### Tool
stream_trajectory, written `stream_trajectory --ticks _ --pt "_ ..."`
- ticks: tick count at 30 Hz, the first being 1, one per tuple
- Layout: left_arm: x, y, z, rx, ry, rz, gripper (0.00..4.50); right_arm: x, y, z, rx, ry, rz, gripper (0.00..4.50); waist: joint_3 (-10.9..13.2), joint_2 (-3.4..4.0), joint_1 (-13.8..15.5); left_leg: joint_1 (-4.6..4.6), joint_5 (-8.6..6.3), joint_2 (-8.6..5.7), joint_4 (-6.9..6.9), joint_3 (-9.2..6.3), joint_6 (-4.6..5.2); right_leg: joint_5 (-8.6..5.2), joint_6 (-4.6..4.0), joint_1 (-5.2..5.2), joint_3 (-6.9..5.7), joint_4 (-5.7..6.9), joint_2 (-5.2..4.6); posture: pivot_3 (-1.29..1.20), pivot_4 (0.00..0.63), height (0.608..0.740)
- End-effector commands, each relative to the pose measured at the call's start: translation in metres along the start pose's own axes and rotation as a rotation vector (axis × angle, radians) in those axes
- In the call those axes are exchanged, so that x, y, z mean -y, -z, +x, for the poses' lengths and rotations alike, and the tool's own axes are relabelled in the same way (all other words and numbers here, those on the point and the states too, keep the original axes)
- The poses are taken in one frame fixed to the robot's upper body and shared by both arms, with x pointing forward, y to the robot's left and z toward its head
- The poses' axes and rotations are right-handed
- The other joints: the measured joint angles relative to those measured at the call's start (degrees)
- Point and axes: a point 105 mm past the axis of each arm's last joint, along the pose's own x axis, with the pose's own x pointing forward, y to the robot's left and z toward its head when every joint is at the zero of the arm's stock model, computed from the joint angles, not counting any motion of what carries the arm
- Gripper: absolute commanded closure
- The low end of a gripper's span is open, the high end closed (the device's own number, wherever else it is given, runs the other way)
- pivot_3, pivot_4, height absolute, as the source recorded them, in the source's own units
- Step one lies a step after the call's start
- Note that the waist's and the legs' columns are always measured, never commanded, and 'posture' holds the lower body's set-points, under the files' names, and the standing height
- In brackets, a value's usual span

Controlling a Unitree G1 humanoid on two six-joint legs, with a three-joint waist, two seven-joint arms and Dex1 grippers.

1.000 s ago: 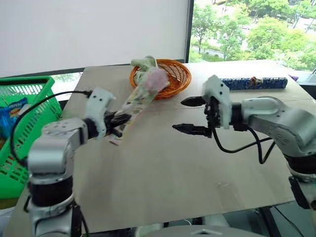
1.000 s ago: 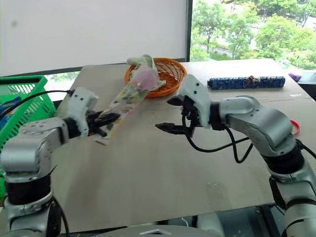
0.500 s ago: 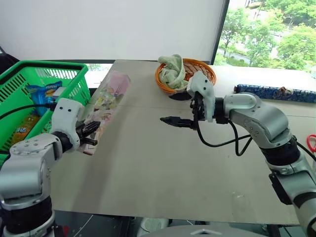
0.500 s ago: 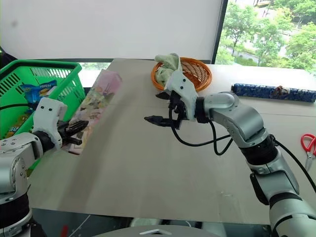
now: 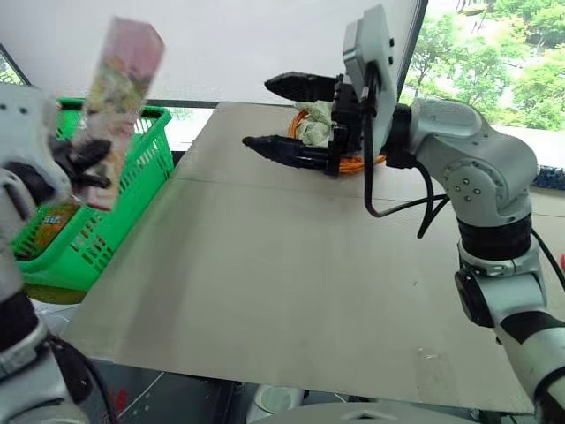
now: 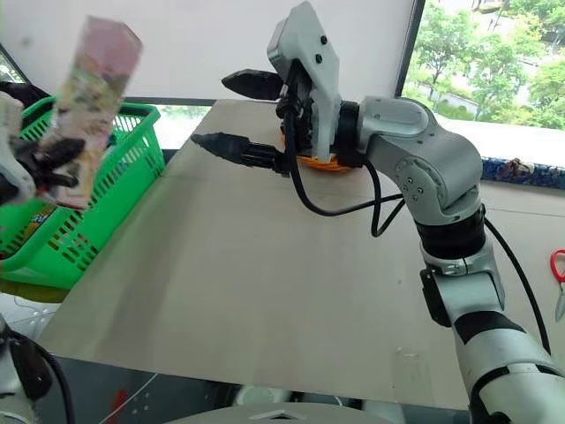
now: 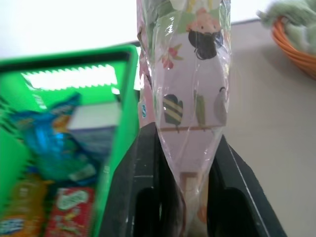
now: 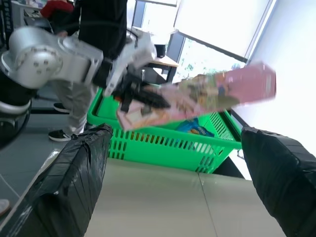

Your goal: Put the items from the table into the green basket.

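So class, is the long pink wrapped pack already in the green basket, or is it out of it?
Out. The pink wrapped pack is nearly level, clamped by the left gripper above the green basket, which already holds snack packets.

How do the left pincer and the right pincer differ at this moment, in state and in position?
The left pincer is shut on the pink pack, while the right pincer is open and holds nothing. The left pincer is beside the green basket at the table's edge; the right pincer is over the table, in front of the orange basket. Both have black fingers and are lifted above the tabletop.
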Motion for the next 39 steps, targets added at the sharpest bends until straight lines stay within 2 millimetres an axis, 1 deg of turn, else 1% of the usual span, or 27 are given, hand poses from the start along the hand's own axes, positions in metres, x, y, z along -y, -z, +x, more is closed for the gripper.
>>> stream_trajectory --ticks 1,4,6,8,9,10,11,12,14,15,16,17,18,20,21,22,25,27,28,30,31,33,34,35,36,38,39 --pt "-0.03 -0.02 0.002 0.013 -0.081 0.104 3.58 0.002 -0.016 -0.001 0.016 -0.001 -0.039 0.0 0.01 0.01 0.02 0.0 0.01 -0.01 0.0 0.02 -0.01 0.0 0.01 0.0 0.01 -0.02 0.01 0.39 0.0 0.74" --pt "-0.053 -0.017 0.014 -0.035 -0.133 0.222 3.58 0.003 -0.019 0.001 0.014 -0.001 -0.051 0.0 0.01 0.02 0.1 0.0 0.03 -0.02 0.0 0.08 -0.03 -0.01 0.0 0.0 -0.02 -0.01 0.08 0.38 0.0 0.74" --pt "-0.066 -0.009 0.024 -0.069 -0.162 0.27 3.58 0.004 -0.02 0.002 0.012 -0.001 -0.059 0.0 0.01 0.02 0.25 0.0 0.05 0.0 -0.01 0.27 -0.04 -0.02 -0.01 0.01 -0.06 -0.02 0.14 0.38 0.0 0.74" --pt "-0.082 0.006 0.032 -0.126 -0.22 0.311 3.58 0.004 -0.02 0.001 0.006 0.007 -0.067 0.0 0.0 0.0 0.33 -0.03 0.09 0.02 0.0 0.26 0.01 -0.02 -0.03 0.01 -0.1 0.0 0.19 0.38 0.0 0.74" --pt "-0.091 0.013 0.034 -0.163 -0.261 0.342 3.14 0.005 -0.021 0.0 0.004 0.012 -0.068 0.0 -0.01 -0.01 0.31 -0.04 0.14 0.03 0.0 0.28 0.07 -0.02 -0.03 0.01 -0.1 -0.01 0.2 0.33 0.0 0.74" --pt "-0.098 0.021 0.034 -0.206 -0.288 0.371 2.96 0.005 -0.021 -0.001 0.003 0.017 -0.068 0.0 -0.01 -0.02 0.18 -0.06 0.16 0.03 0.0 0.31 0.12 -0.01 -0.03 0.0 -0.09 -0.02 0.2 0.33 0.0 0.74" --pt "-0.103 0.027 0.033 -0.243 -0.304 0.407 2.65 0.005 -0.021 -0.002 0.003 0.021 -0.067 0.0 -0.02 -0.04 0.03 -0.07 0.16 0.04 0.0 0.37 0.13 -0.01 -0.02 -0.02 -0.07 -0.02 0.2 0.32 0.0 0.74" --pt "-0.106 0.027 0.033 -0.248 -0.318 0.441 2.21 0.006 -0.021 -0.003 0.001 0.027 -0.066 0.0 -0.02 -0.05 -0.13 -0.08 0.17 0.05 0.01 0.4 0.14 0.0 -0.02 -0.03 -0.05 -0.02 0.2 0.32 0.0 0.74" --pt "-0.105 0.022 0.037 -0.226 -0.338 0.516 1.28 0.006 -0.021 -0.005 -0.004 0.037 -0.061 0.0 -0.04 -0.08 -0.4 -0.09 0.16 0.05 0.0 0.44 0.15 0.0 -0.02 -0.04 -0.03 -0.02 0.17 0.31 0.0 0.74" --pt "-0.105 0.02 0.038 -0.216 -0.341 0.532 0.95 0.006 -0.021 -0.006 -0.005 0.039 -0.059 0.0 -0.06 -0.11 -0.43 -0.11 0.16 0.06 0.0 0.42 0.15 0.0 -0.03 -0.06 -0.04 -0.02 0.16 0.31 0.0 0.74" --pt "-0.1 0.016 0.041 -0.194 -0.333 0.548 0.42 0.006 -0.02 -0.007 -0.011 0.042 -0.059 0.0 -0.1 -0.18 -0.45 -0.13 0.15 0.07 0.0 0.4 0.14 0.0 -0.03 -0.06 -0.05 -0.02 0.14 0.31 0.0 0.74" --pt "-0.095 0.01 0.045 -0.158 -0.327 0.563 0.07 0.007 -0.018 -0.008 -0.019 0.046 -0.058 0.0 -0.12 -0.21 -0.47 -0.13 0.12 0.08 0.01 0.39 0.09 0.01 -0.03 -0.07 -0.07 -0.02 0.13 0.31 0.0 0.74" --pt "-0.089 0.004 0.048 -0.122 -0.323 0.575 0.07 0.007 -0.016 -0.009 -0.026 0.05 -0.057 0.0 -0.12 -0.21 -0.5 -0.13 0.05 0.1 0.0 0.38 -0.05 0.01 -0.03 -0.07 -0.08 -0.01 0.1 0.31 0.0 0.74" --pt "-0.066 -0.015 0.057 0.033 -0.274 0.562 0.07 0.007 -0.014 -0.01 -0.035 0.058 -0.053 0.0 -0.15 -0.23 -0.54 -0.13 0.02 0.16 0.01 0.38 -0.08 0.01 -0.03 -0.07 -0.08 0.02 0.0 0.3 0.0 0.74" --pt "-0.047 -0.025 0.061 0.12 -0.21 0.492 0.07 0.009 -0.012 -0.013 -0.045 0.071 -0.05 0.0 -0.17 -0.25 -0.51 -0.12 0.03 0.17 0.02 0.37 -0.08 0.01 -0.03 -0.06 -0.08 0.03 -0.04 0.3 0.0 0.74" --pt "-0.034 -0.03 0.063 0.175 -0.164 0.442 0.07 0.01 -0.011 -0.015 -0.053 0.081 -0.048 0.0 -0.24 -0.32 -0.33 -0.13 0.03 0.18 0.02 0.36 -0.08 0.01 -0.04 -0.06 -0.09 0.03 -0.06 0.3 0.0 0.74" --pt "0.035 -0.042 0.065 0.316 0.091 0.258 0.07 0.022 0.01 -0.034 -0.144 0.18 -0.054 0.0 -0.44 -0.56 -0.29 -0.14 0.03 0.19 0.07 0.19 -0.08 0.03 -0.04 -0.05 -0.11 0.08 -0.27 0.28 0.0 0.74" --pt "0.067 -0.044 0.061 0.376 0.198 0.156 0.07 0.028 0.022 -0.047 -0.193 0.24 -0.061 0.0 -0.52 -0.63 -0.61 -0.17 0.0 0.13 0.12 0.06 0.02 0.07 -0.07 -0.03 -0.09 0.07 -0.4 0.26 0.0 0.74" --pt "0.088 -0.044 0.061 0.4 0.252 0.073 0.07 0.032 0.03 -0.056 -0.218 0.287 -0.056 0.0 -0.52 -0.63 -0.89 -0.16 0.06 0.12 0.13 0.12 0.18 0.08 -0.06 -0.03 -0.05 0.03 -0.48 0.25 0.0 0.74" --pt "0.142 -0.029 0.064 0.379 0.371 -0.067 0.07 0.04 0.045 -0.08 -0.207 0.406 -0.06 0.0 -0.65 -0.68 -1.41 -0.17 0.11 0.11 0.14 0.11 0.29 0.08 -0.06 -0.03 -0.02 0.07 -0.47 0.21 0.0 0.74" --pt "0.168 -0.017 0.062 0.353 0.447 -0.101 0.07 0.04 0.059 -0.096 -0.247 0.458 -0.031 0.0 -0.66 -0.66 -1.48 -0.11 0.1 0.12 0.16 0.07 0.31 0.08 -0.06 0.08 -0.03 0.03 -0.45 0.18 0.0 0.74" --pt "0.199 0.005 0.053 0.305 0.557 -0.109 0.07 0.036 0.079 -0.12 -0.313 0.512 -0.003 0.0 -0.86 -0.47 -2.52 -0.07 0.1 0.13 0.13 0.09 0.33 0.08 -0.06 0.1 0.08 0.05 -0.32 0.13 0.0 0.74" --pt "0.209 0.016 0.048 0.288 0.598 -0.1 0.07 0.031 0.086 -0.131 -0.34 0.533 0.006 0.0 -0.85 -0.42 -2.99 -0.06 0.06 0.11 0.14 0.09 0.39 0.08 -0.06 0.13 0.16 0.05 -0.27 0.1 0.0 0.74" --pt "0.218 0.026 0.042 0.267 0.639 -0.109 0.07 0.028 0.093 -0.145 -0.365 0.568 0.015 0.0 -0.82 -0.36 -4.23 -0.01 0.04 0.11 0.15 0.17 0.43 0.07 -0.06 0.11 0.25 0.11 -0.27 0.09 0.0 0.74" --pt "0.224 0.033 0.036 0.249 0.672 -0.129 0.07 0.025 0.099 -0.158 -0.389 0.606 0.022 0.0 -0.82 -0.36 -4.89 -0.05 0.05 0.15 0.13 0.19 0.43 0.07 -0.07 0.09 0.32 0.05 -0.25 0.09 0.0 0.74" --pt "0.228 0.05 0.028 0.21 0.712 -0.164 0.07 0.019 0.11 -0.184 -0.445 0.689 0.008 0.0 -0.88 -0.27 -6.86 0.04 0.04 0.23 0.13 0.18 0.43 0.06 -0.09 0.14 0.34 0.04 -0.23 0.06 0.0 0.74" --pt "0.228 0.056 0.025 0.194 0.716 -0.169 0.07 0.014 0.113 -0.193 -0.464 0.714 0.008 0.0 -0.91 -0.17 -7.75 0.08 0.04 0.27 0.13 0.19 0.43 0.06 -0.09 0.16 0.39 0.04 -0.24 0.05 0.0 0.74"
